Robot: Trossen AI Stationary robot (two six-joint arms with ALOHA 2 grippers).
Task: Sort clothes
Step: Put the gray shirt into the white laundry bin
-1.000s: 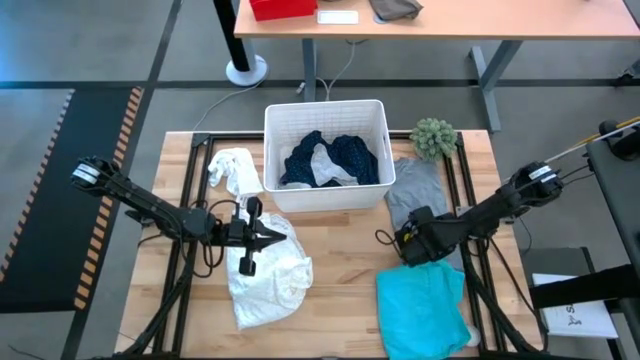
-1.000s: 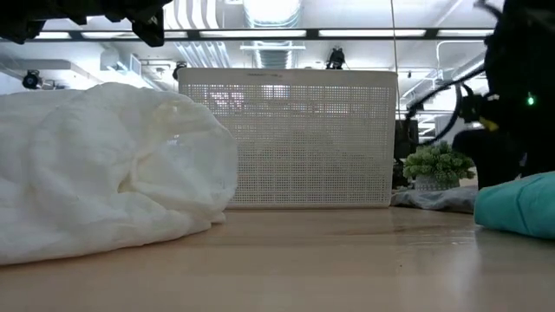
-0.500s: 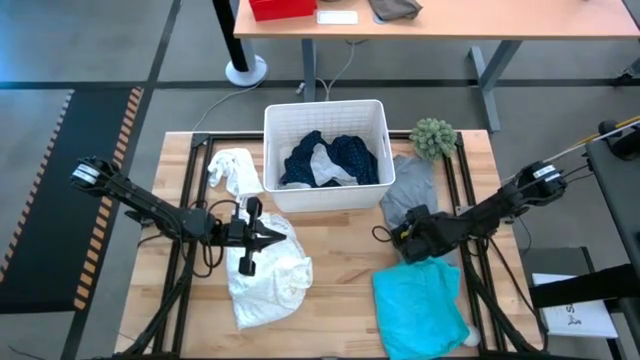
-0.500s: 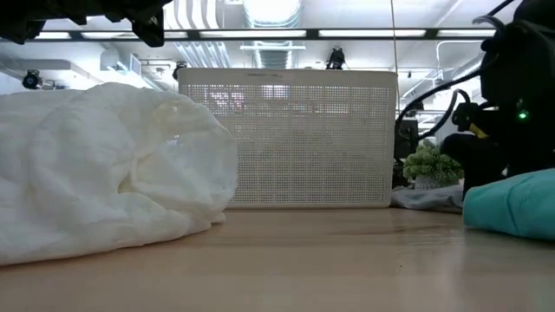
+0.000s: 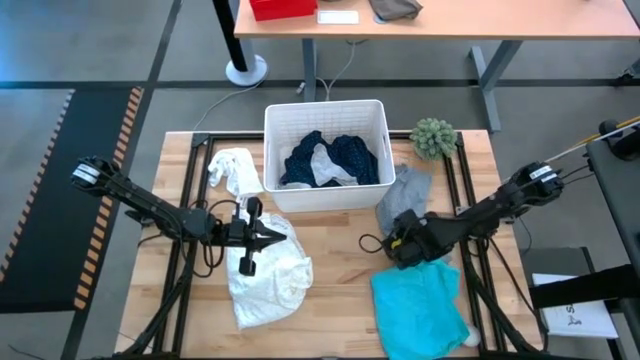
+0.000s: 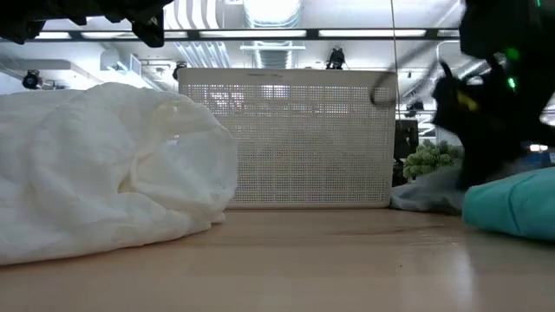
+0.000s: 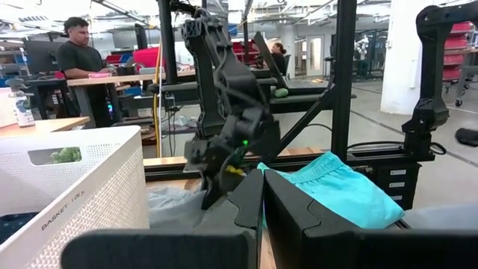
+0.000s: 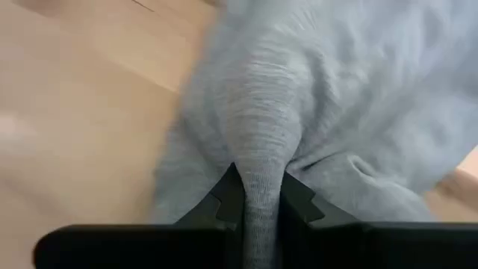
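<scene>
The high view looks straight down on the whole wooden desk (image 5: 340,250). The low view sits at desk height, facing the white perforated plastic basket (image 6: 290,139), which both share. The right wrist view presses close on grey knit cloth (image 8: 299,97); the left wrist view looks level across the desk.

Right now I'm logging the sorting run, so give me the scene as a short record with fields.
right hand: shut on a fold of the grey tee, right of the basket
left hand: shut, holds nothing, over the white shirt
basket: holds dark dotted clothes and a white piece
turquoise piece: front right of the table
small white cloth: left of the basket
green plant: right of the basket, at the back
</scene>
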